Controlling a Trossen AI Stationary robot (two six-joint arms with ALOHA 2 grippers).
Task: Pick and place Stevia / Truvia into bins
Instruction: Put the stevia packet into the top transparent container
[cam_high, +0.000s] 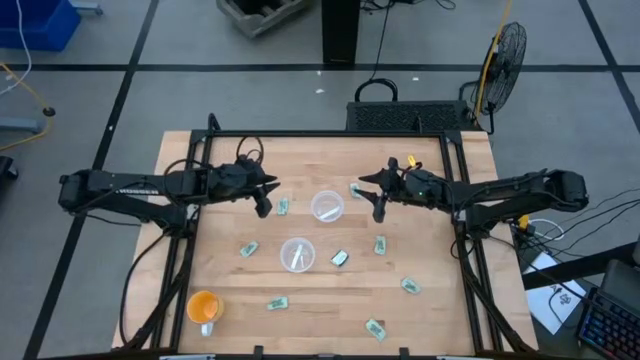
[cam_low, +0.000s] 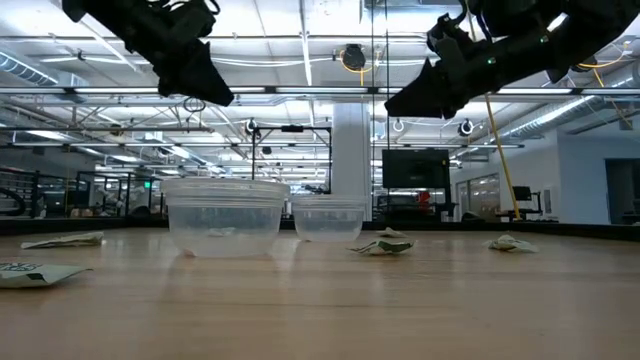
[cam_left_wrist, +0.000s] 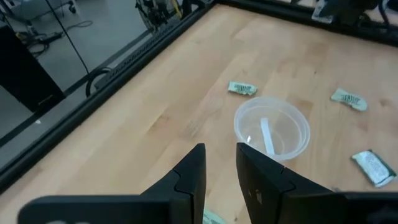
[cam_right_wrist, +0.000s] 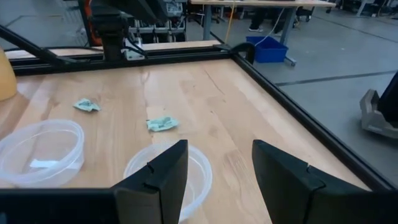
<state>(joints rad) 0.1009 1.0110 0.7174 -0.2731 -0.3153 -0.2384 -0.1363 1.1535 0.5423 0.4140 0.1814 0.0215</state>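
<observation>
Wooden bench (cam_high: 430, 310) carries scattered Stevia packets (cam_high: 381, 245) around two clear bins (cam_high: 327, 206). Left end effector (cam_high: 264, 209) hovers above the bench, fingers narrowly parted, empty; right end effector (cam_high: 378, 213) hovers beside the bins, partly open, empty.

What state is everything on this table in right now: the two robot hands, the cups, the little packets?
Left hand: raised, open, empty.
Right hand: raised, open, empty.
Near clear cup: upright, holds a white strip.
Far clear cup: upright, holds a white strip.
Green packets: scattered on the table.
Orange cup: upright.
</observation>
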